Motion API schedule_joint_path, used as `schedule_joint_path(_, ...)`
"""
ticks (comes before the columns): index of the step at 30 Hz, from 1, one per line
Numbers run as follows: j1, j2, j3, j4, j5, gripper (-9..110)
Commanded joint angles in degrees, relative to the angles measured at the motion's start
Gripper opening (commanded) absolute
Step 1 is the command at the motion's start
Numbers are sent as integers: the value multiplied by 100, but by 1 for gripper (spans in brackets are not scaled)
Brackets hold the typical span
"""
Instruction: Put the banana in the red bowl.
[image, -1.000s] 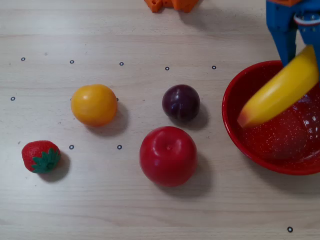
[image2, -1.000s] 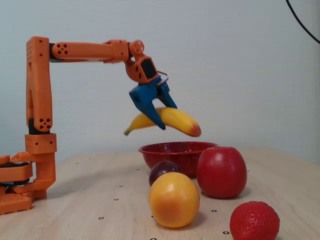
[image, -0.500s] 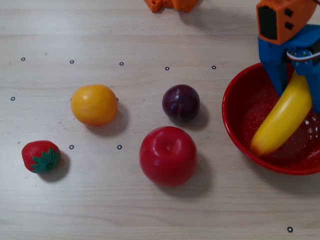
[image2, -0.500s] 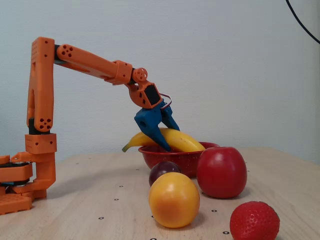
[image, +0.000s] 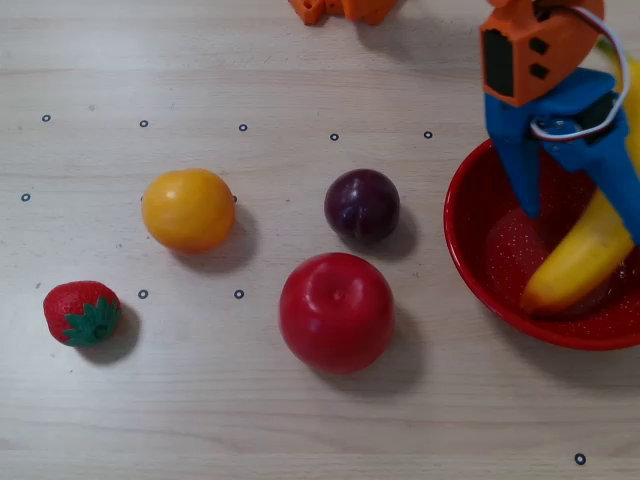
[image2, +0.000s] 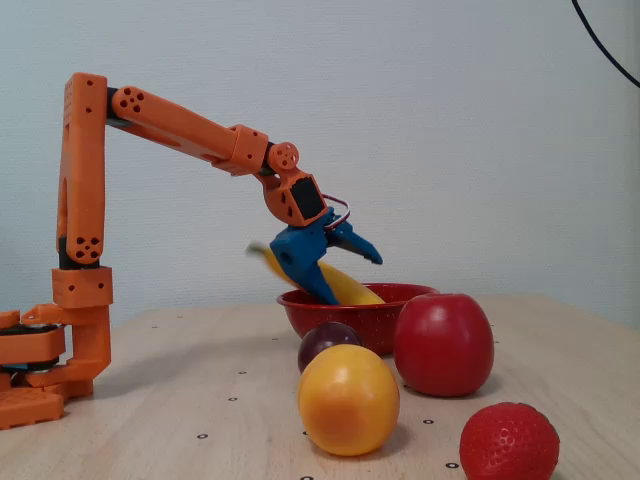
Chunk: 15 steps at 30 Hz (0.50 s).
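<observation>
End effector (image: 580, 205) spread open above one banana (image: 580, 262) in one red bowl (image: 470, 250); four other fruits.

Pale wood table (image: 300, 440) — red bowl (image: 470, 260), apple (image: 336, 312), plum (image: 362, 205), orange fruit (image: 188, 210), strawberry (image: 82, 312).

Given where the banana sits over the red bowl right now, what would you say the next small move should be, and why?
Probably lift the gripper straight up and away. The banana already leans inside the red bowl, its lower end on the bowl's floor, and the blue fingers look spread in the fixed view, so it seems released. If it is still pinched, open wider first.
</observation>
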Motion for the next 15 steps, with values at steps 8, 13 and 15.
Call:
schedule_joint_path(8, -299, 448, -2224, 1239, -1230, 27)
schedule_joint_path(13, -483, 562, -2892, 1846, -1635, 12)
schedule_joint_path(15, -571, 615, -2988, 1978, -1767, 5)
